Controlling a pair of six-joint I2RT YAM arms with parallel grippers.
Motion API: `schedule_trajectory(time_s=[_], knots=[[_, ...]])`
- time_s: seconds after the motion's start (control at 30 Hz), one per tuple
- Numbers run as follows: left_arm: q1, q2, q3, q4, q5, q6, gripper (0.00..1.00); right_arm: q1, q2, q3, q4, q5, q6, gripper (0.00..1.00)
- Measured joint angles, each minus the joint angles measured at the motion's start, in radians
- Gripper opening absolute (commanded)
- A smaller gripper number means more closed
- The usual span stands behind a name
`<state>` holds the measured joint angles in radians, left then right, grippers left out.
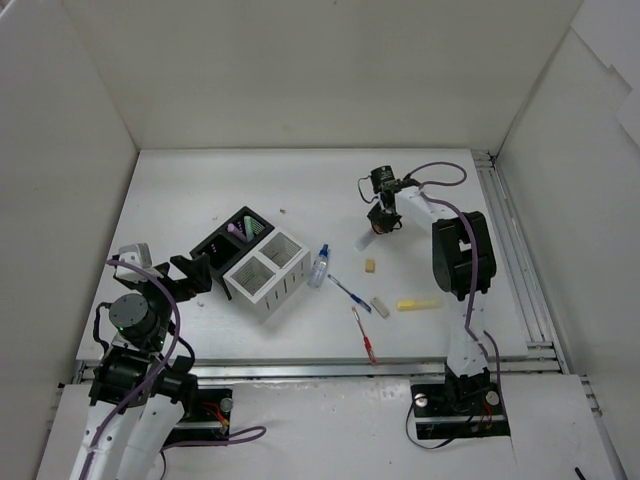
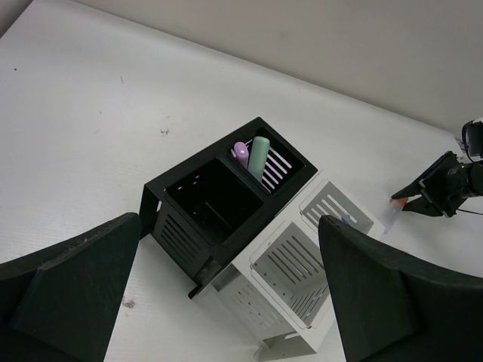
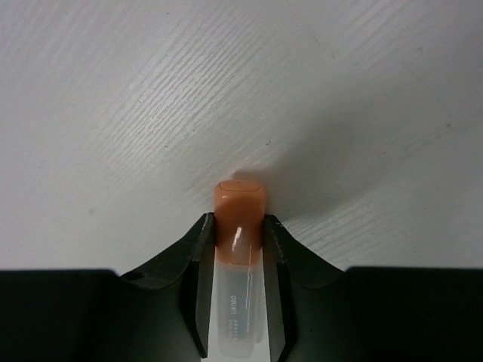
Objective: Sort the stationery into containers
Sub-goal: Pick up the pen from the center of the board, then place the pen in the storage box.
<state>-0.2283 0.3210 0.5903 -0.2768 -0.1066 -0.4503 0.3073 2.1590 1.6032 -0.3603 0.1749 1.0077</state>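
My right gripper (image 3: 238, 230) is shut on an orange-capped highlighter (image 3: 240, 211) with a pale body, its cap end against the table. In the top view this gripper (image 1: 379, 224) is at the far middle. My left gripper (image 1: 196, 273) is open and empty just left of the black box (image 1: 222, 243). That box (image 2: 177, 234) holds a pink highlighter (image 2: 240, 151) and a green one (image 2: 259, 154) in its far compartment. The white slatted box (image 1: 280, 290) touches its right side. A blue-capped bottle (image 1: 319, 267), blue pen (image 1: 350, 294), red pen (image 1: 364, 334), yellow highlighter (image 1: 417, 304) and two erasers (image 1: 370, 265) lie loose.
White walls close the table on the left, back and right. A metal rail (image 1: 510, 250) runs along the right edge. The right arm's black link (image 1: 458, 255) hangs above the table near the yellow highlighter. A tiny scrap (image 1: 283, 210) lies behind the black box.
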Motion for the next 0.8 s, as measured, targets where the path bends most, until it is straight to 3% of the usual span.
schedule_trajectory(time_s=[0.1, 0.23, 0.43, 0.6, 0.8], knots=[[0.0, -0.006, -0.005, 0.0, 0.0, 0.0, 1.0, -0.006, 0.0, 0.002, -0.005, 0.014, -0.019, 0.08], [0.0, -0.009, -0.015, -0.003, 0.0, -0.001, 1.0, -0.002, -0.001, 0.006, -0.011, 0.073, -0.087, 0.05], [0.0, -0.009, -0.016, -0.005, 0.001, -0.006, 1.0, 0.091, -0.061, 0.03, 0.051, 0.204, -0.323, 0.0], [0.0, -0.001, -0.016, -0.005, 0.007, -0.019, 1.0, 0.242, -0.2, 0.029, 0.322, 0.196, -0.565, 0.0], [0.0, 0.026, -0.016, -0.011, 0.013, -0.038, 1.0, 0.419, -0.29, 0.027, 0.703, 0.078, -0.823, 0.0]])
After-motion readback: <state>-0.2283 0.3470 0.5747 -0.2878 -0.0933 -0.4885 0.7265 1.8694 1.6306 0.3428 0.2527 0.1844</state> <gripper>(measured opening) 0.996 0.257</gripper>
